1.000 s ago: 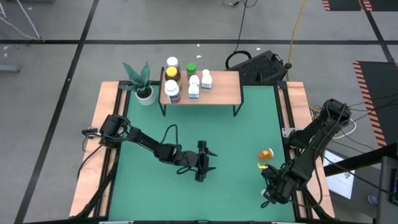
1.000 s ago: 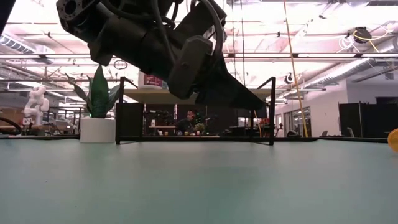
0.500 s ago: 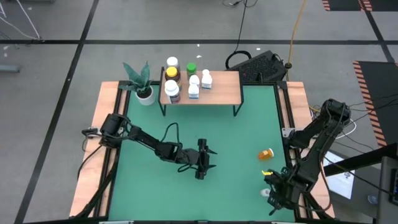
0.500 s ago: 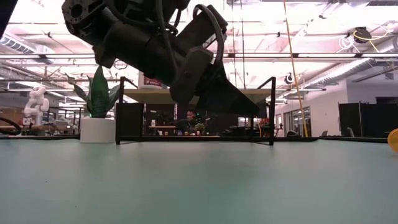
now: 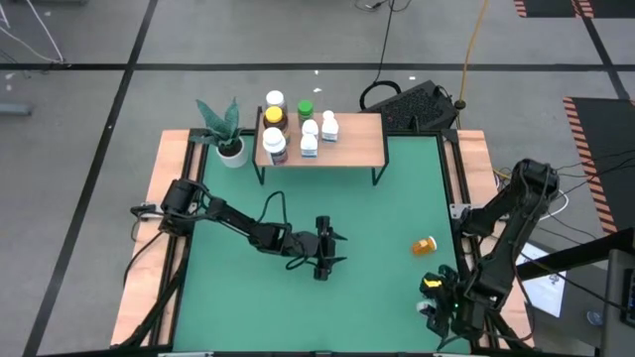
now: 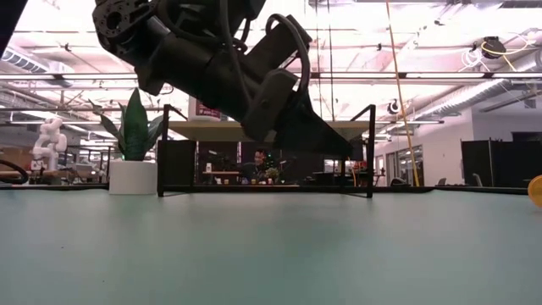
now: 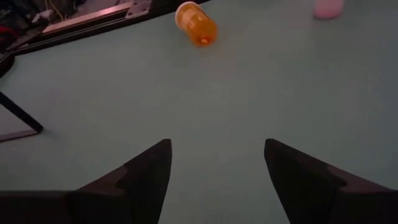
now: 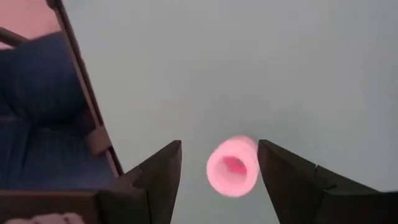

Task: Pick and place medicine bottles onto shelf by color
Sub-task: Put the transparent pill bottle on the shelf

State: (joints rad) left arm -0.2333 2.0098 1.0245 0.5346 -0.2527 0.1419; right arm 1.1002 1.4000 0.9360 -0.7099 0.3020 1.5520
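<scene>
**Right tool lining up on a loose bottle; shelf partly stocked**

Landmark: the shelf (image 5: pixel 319 141), at the far edge of the bench (image 5: pixel 377 288).

Shelf holds six bottles (image 5: pixel 301 129), all crowded toward its left end beside the plant pot (image 5: pixel 232 151). Its right end is bare.

Two bottles are off the shelf, both well in front of its right end. The orange bottle (image 5: pixel 425 245) lies on its side on the mat. A white bottle (image 5: pixel 424 307) sits nearer the front edge, close to the bench's right border.

Right tool (image 5: pixel 444 304): low over that front-right corner, fingers apart, nothing between them yet. In the wrist view the bottle (image 8: pixel 232 166) shows end-on, just ahead of the open fingers and nearer the right-hand one.

Left tool (image 5: pixel 327 248): hovers in front of the shelf's middle, fingers apart, empty, pointing toward the orange bottle (image 7: pixel 195 23), which is still well clear of it.

Step in hand, as I judge it: approach for a pick by the right arm.

Next move calls for: advance until the fingers straddle the bottle, close, lift, then carry it to the shelf and set it by the other white ones. Risk: the bottle may roll or tip if nudged.
</scene>
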